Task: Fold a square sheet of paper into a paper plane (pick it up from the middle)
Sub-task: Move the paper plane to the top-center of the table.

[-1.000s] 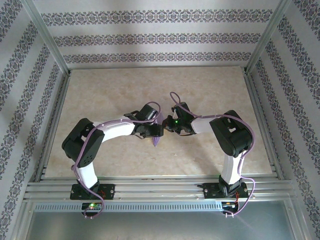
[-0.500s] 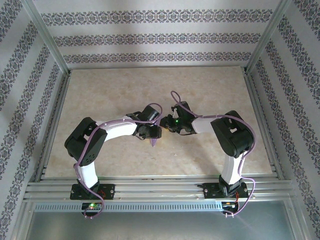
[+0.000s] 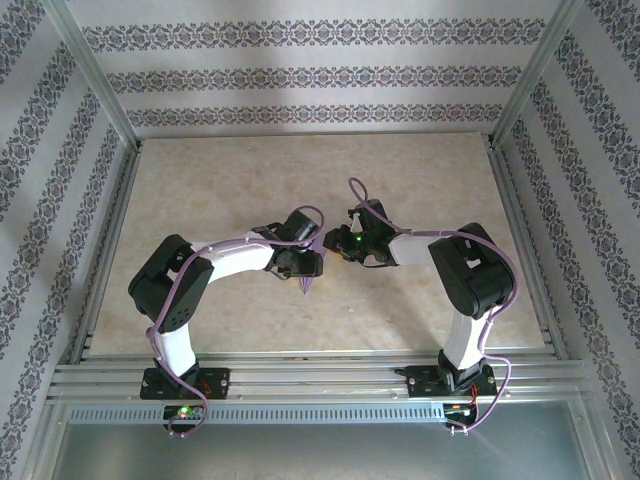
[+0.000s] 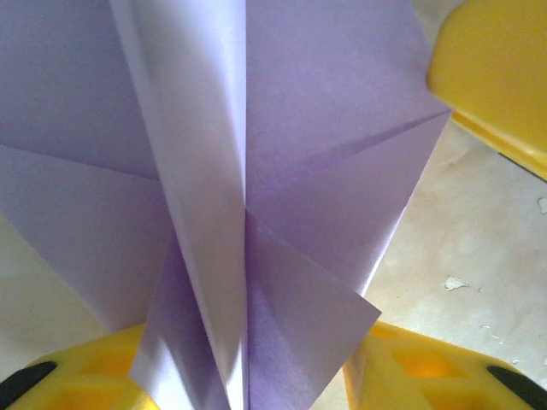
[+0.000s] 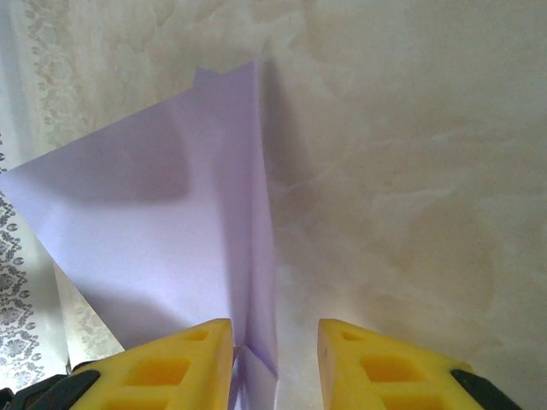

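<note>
The square sheet of paper is folded into a pale lavender paper plane (image 3: 307,282) with a centre ridge. Its pointed tip faces the near edge of the table (image 3: 200,190). My left gripper (image 3: 303,262) is part open around it. In the left wrist view the folded layers (image 4: 282,171) fill the gap of the left gripper (image 4: 252,342) and overlap both yellow fingers. My right gripper (image 3: 335,247) faces it from the right, open. In the right wrist view the plane (image 5: 171,231) lies against the left finger of the right gripper (image 5: 275,329), with bare table between the paper and the other finger.
A yellow finger of the right gripper (image 4: 491,77) stands close by the plane's upper right edge. Both arms meet near the middle of the beige table. Metal frame rails (image 3: 300,375) run along the near edge, and patterned walls (image 3: 320,75) enclose the other sides.
My right gripper has opened its jaws off the paper and risen slightly. The left gripper has stayed part open around the plane, whose tip has shifted a little to the left.
</note>
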Available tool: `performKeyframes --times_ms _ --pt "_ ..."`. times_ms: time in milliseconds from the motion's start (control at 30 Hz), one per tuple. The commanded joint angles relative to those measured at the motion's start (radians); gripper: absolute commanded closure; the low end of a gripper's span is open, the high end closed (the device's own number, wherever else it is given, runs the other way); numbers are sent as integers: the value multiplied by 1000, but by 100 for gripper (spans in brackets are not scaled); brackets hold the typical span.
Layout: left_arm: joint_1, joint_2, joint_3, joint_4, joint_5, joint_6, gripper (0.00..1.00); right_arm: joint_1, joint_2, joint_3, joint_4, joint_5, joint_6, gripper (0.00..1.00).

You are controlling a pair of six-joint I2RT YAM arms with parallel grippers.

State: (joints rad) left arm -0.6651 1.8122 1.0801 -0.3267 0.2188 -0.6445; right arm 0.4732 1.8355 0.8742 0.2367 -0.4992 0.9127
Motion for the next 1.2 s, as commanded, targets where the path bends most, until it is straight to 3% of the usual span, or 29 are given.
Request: performKeyframes --times_ms 0,200,733,967,1167 --pt "15 -36 -14 40 48 -41 51 -1 19 7 -18 -19 -21 68" --pt "32 -31 -36 72 82 -63 51 2 46 19 -29 -29 -27 70" --pt "36 -33 -18 27 -12 -37 78 3 42 23 -38 -32 -30 75" --pt "36 -35 27 -60 -77 11 90 -7 -76 -19 -42 46 -47 64" --pt "36 -82 62 -214 -182 69 94 -25 -168 -61 -96 133 -75 62"
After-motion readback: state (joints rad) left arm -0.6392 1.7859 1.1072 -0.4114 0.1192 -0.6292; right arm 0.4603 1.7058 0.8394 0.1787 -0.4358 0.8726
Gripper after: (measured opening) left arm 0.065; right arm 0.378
